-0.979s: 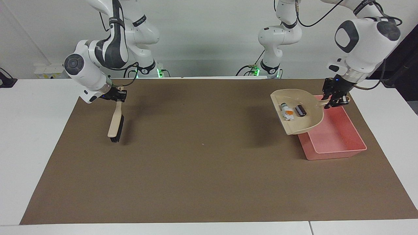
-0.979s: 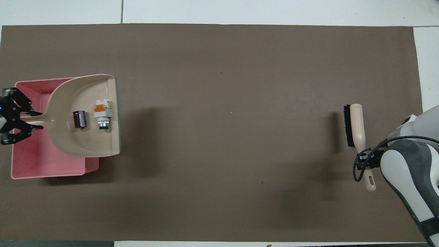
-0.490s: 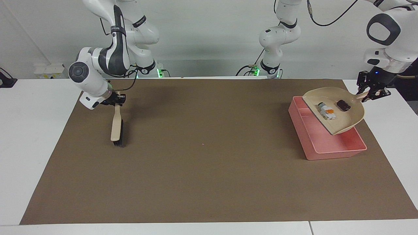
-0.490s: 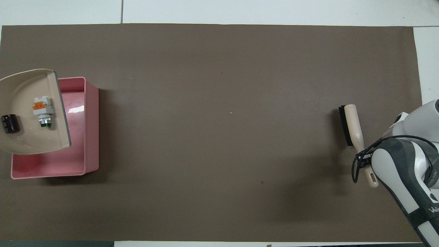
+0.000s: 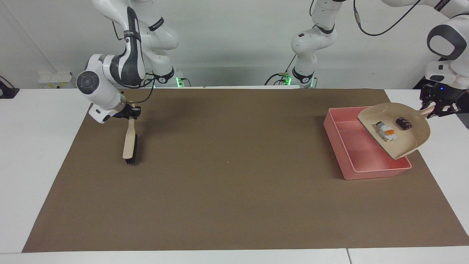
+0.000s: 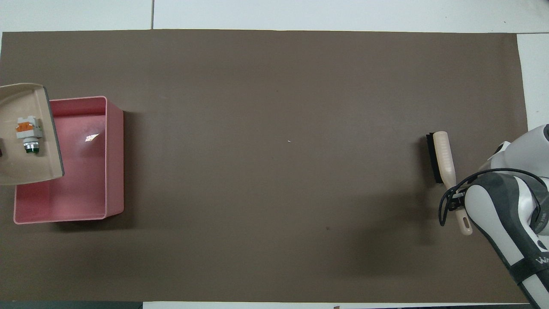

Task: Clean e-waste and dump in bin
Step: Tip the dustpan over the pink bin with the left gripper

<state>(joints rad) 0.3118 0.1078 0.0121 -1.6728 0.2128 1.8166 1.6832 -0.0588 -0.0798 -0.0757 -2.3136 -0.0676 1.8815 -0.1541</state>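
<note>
Facing view shows left gripper [image 5: 438, 106] clamped on beige dustpan [image 5: 397, 141] handle, held over pink bin [image 5: 351, 154]; overhead view crops the gripper out. White-grey part [image 5: 386, 132] and black part [image 5: 403, 123] lie in pan. Pan tilted, open mouth toward table middle, handle toward table edge. Right gripper [image 5: 132, 111] grips brush [image 5: 130, 143] handle, bristles above mat [image 5: 227, 190], long axis running away from robots.
</note>
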